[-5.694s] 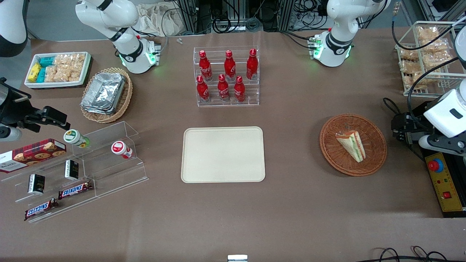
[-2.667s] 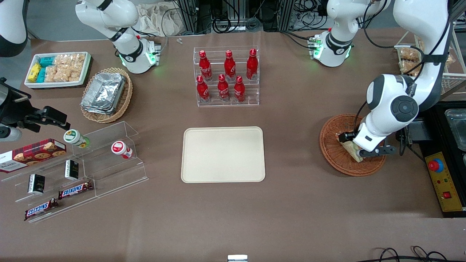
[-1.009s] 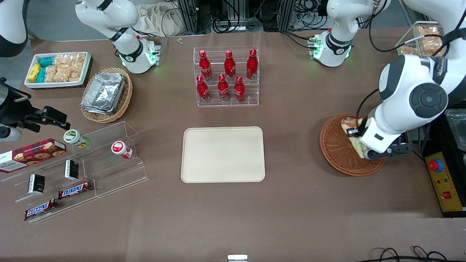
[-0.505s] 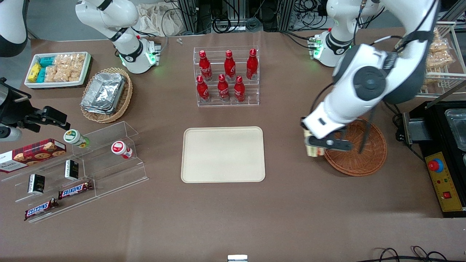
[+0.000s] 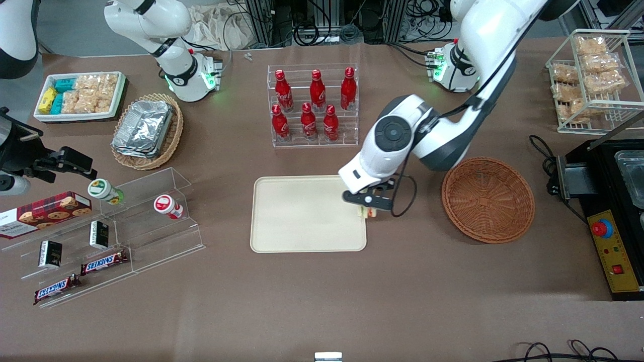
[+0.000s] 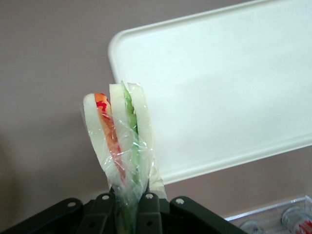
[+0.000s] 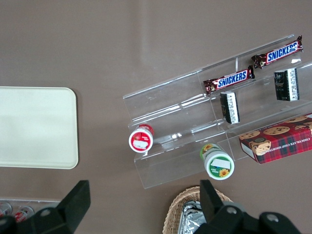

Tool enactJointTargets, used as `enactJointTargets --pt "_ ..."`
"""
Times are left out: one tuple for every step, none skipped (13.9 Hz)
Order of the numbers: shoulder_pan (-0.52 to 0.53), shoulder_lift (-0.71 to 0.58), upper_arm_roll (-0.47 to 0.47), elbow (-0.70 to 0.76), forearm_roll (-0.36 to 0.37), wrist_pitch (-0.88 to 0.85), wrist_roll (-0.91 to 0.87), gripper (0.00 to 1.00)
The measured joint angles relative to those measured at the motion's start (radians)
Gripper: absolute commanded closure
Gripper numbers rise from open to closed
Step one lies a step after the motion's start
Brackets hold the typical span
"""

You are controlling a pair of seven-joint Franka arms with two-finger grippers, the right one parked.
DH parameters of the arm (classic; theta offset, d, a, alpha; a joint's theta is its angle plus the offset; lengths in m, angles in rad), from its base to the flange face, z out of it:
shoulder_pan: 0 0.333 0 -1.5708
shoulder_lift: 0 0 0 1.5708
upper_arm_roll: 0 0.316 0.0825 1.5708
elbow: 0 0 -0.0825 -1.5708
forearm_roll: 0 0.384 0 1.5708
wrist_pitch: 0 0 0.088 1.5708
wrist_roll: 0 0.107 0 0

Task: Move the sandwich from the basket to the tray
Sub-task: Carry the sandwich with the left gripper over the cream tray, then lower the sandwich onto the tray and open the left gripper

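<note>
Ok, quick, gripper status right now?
Gripper: closed on the sandwich, hanging over the tray at its edge nearest the basket.

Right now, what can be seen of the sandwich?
The sandwich is a wedge of white bread slices with orange-red and green filling, wrapped in clear film. It hangs down, its upper end clamped in the end effector, held in the air at the tray's edge nearest the basket.
</note>
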Motion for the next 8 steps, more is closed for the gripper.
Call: enactJointTargets --pt "-0.01 0.037 0.001 0.006 0.015 0.031 -0.01 1.0" --pt "-0.017 0.078 0.001 0.021 0.026 0.05 -0.014 1.0" --pt "-0.021 0.123 0.002 0.045 0.035 0.059 -0.014 1.0" --pt "-0.025 0.163 0.003 0.072 0.049 0.066 -0.014 1.0" --pt "-0.027 0.2 0.003 0.097 0.065 0.07 -0.014 1.0" --pt "-0.028 0.229 0.003 0.116 0.075 0.078 -0.014 0.99" --pt "-0.028 0.252 0.003 0.128 0.083 0.097 -0.014 0.93" --pt "-0.028 0.268 0.003 0.135 0.089 0.116 -0.014 0.77"
